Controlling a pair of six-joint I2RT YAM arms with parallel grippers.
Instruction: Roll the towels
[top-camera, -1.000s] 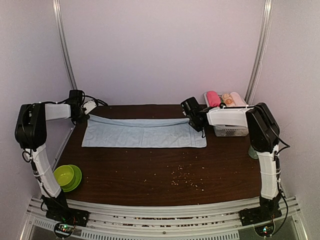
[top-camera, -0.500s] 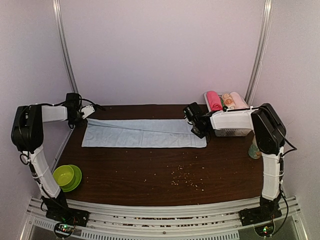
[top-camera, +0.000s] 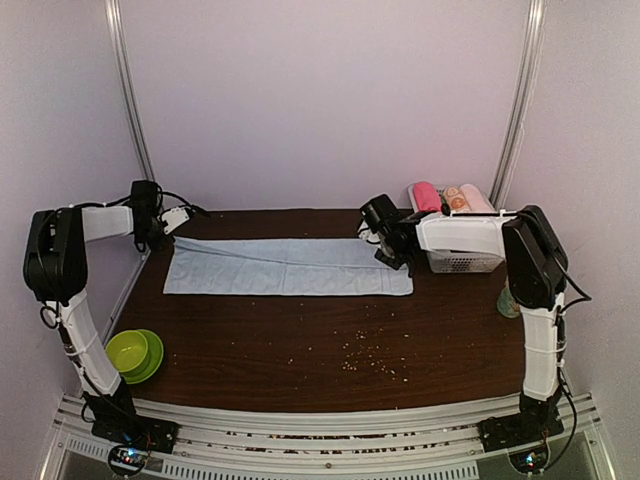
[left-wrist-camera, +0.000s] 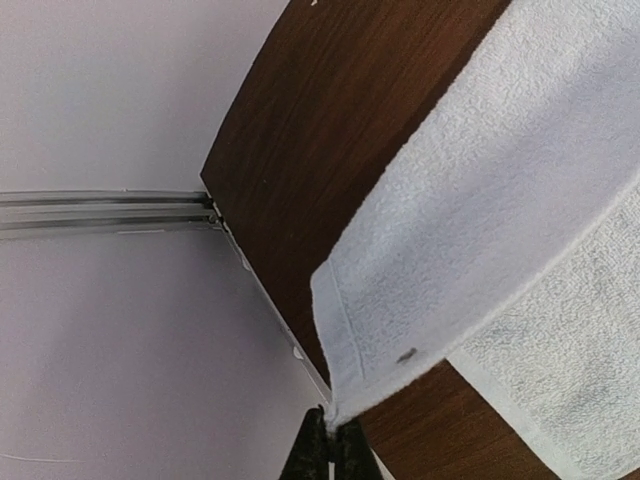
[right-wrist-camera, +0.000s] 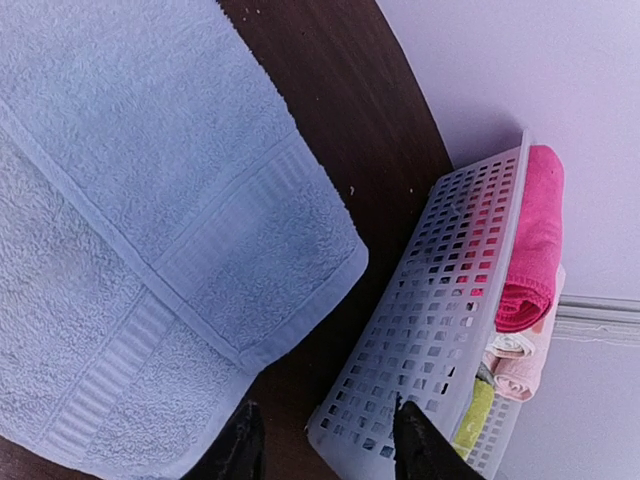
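Observation:
The light blue towel (top-camera: 288, 266) lies folded lengthwise across the far half of the table. My left gripper (top-camera: 163, 228) is at its far left corner, shut on the upper layer's corner (left-wrist-camera: 345, 395), which it holds pinched well above the wood. My right gripper (top-camera: 385, 245) is open and empty over the towel's far right corner (right-wrist-camera: 300, 270), beside the basket; its fingertips (right-wrist-camera: 245, 445) straddle bare wood. The magenta-pink towel (top-camera: 427, 197) sits rolled in the basket, also showing in the right wrist view (right-wrist-camera: 530, 240).
A white perforated basket (top-camera: 462, 262) at the far right holds the pink roll with peach and yellow-green rolls (right-wrist-camera: 475, 415). A green bowl (top-camera: 133, 352) sits on the near left edge. Crumbs (top-camera: 370, 355) are scattered on the near middle of the wood. The table's left edge (left-wrist-camera: 255, 280) is close.
My right gripper has let go of the towel's far right corner, which now lies flat, and has opened. My left gripper has shifted slightly, still pinching its corner.

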